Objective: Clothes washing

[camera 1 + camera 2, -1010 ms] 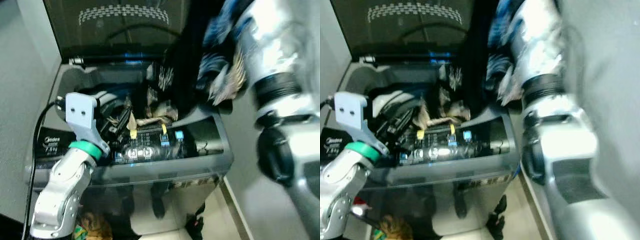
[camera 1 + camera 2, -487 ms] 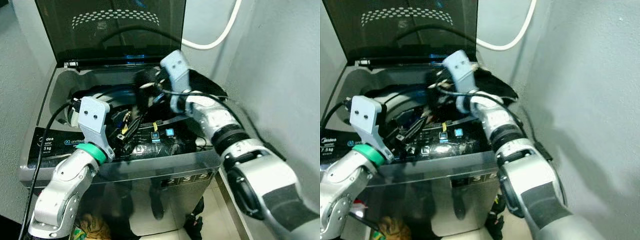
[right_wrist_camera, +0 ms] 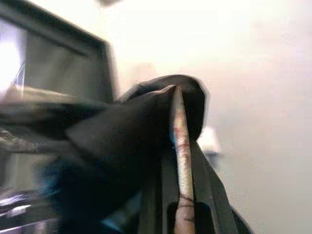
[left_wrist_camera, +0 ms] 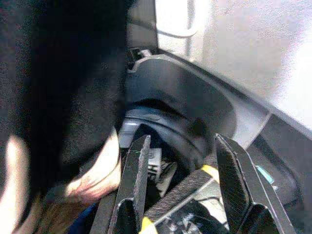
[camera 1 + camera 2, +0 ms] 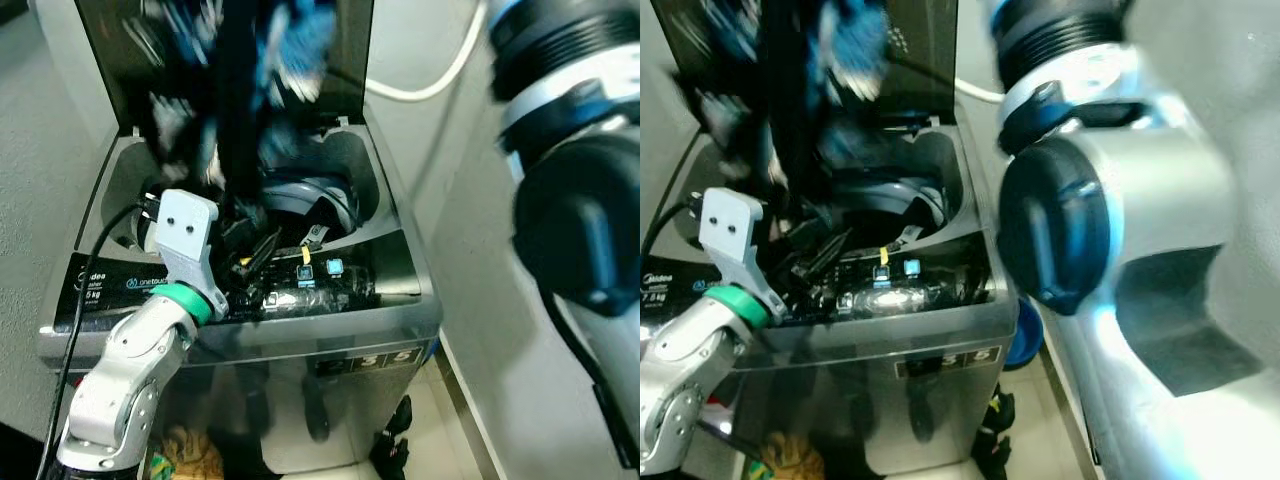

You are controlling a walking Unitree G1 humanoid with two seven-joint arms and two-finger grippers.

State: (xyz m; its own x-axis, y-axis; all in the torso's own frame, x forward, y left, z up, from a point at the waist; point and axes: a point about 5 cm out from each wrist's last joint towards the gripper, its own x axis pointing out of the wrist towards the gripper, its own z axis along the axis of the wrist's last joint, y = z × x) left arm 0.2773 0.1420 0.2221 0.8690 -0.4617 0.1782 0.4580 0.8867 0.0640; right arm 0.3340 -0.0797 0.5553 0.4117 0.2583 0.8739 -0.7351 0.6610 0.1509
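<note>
The left gripper (image 5: 262,243) reaches over the front edge of the open top-loading washing machine (image 5: 330,330), its two black fingers (image 4: 134,180) spread apart with nothing between them, pointing into the drum (image 5: 310,200). Just beyond those fingers, dark laundry (image 4: 63,87) hangs down into the tub, blurred, with a pale patch of cloth at its lower edge. The bundle of black and blue-patterned clothes (image 5: 240,80) stretches upward from the drum, in front of the raised dark lid (image 5: 345,60), well above the left fingers. In the right wrist view the right gripper (image 3: 178,146) has its fingers pressed together, pinching a fold of that dark fabric between them. The right arm (image 5: 570,180) looms large and out of focus along the grey wall (image 5: 470,330), beside a white hose (image 5: 430,85).
</note>
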